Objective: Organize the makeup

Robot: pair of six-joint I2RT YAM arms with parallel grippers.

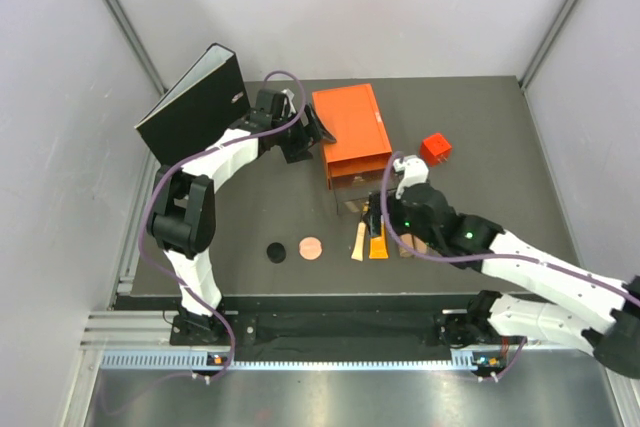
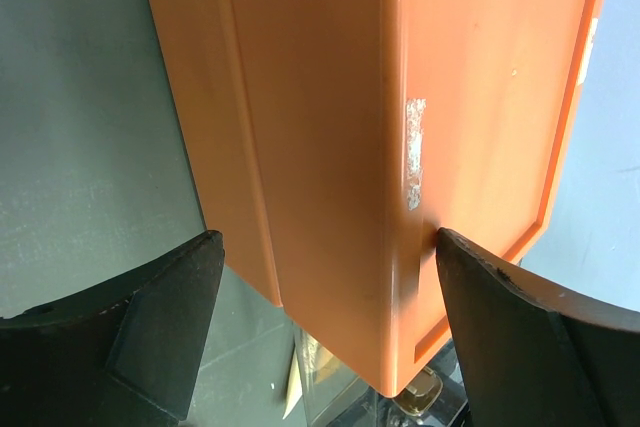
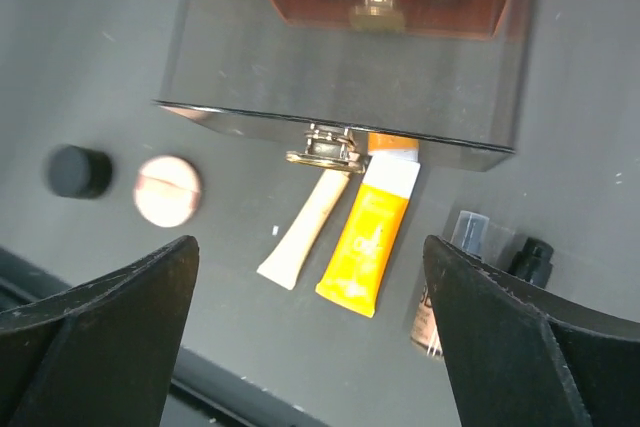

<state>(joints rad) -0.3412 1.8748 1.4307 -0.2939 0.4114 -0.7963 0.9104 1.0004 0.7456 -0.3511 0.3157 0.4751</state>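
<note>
The makeup lies in a row in front of the orange box (image 1: pixel 350 127): black disc (image 1: pixel 276 251), pinkish-copper disc (image 1: pixel 311 247), beige tube (image 1: pixel 358 243), orange-yellow tube (image 1: pixel 379 243), and tan bottles (image 1: pixel 415 245) partly under my right arm. My right gripper (image 1: pixel 385 209) is open and empty above the tubes. The right wrist view shows the beige tube (image 3: pixel 310 227), orange-yellow tube (image 3: pixel 370 242), both discs (image 3: pixel 80 170) (image 3: pixel 167 190) and a bottle (image 3: pixel 432 307). My left gripper (image 2: pixel 328 237) is open and straddles the box's corner (image 2: pixel 400 147); its right finger touches the box.
A clear drawer (image 3: pixel 340 77) with a gold knob (image 3: pixel 325 147) stands pulled out from the box over the tube tops. A small red cube (image 1: pixel 435 148) sits right of the box. A black binder (image 1: pixel 190 102) stands at the back left.
</note>
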